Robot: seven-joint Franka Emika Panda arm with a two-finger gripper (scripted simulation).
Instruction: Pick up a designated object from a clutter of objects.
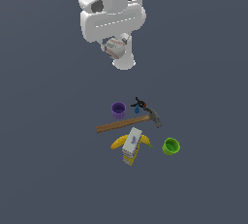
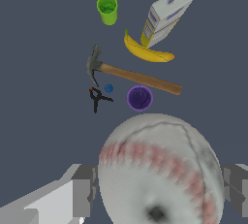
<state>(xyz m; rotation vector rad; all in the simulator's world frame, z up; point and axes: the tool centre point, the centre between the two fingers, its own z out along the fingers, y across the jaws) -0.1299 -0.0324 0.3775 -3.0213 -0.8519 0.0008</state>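
Although the pick looked essentially done, the gripper (image 2: 157, 194) sat clamped on the baseball (image 1: 115, 47), lifted well clear at twelve o'clock from the purple cup (image 1: 118, 109) and hammer (image 1: 128, 122); only holding remained.

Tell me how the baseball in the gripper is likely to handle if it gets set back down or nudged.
The baseball is round, so on the flat floor it would probably roll at a nudge. It bulges well past the finger pads, so only a narrow contact holds it; it may pivot or slip. It looks firm, its outline undented where the gripper squeezes it.
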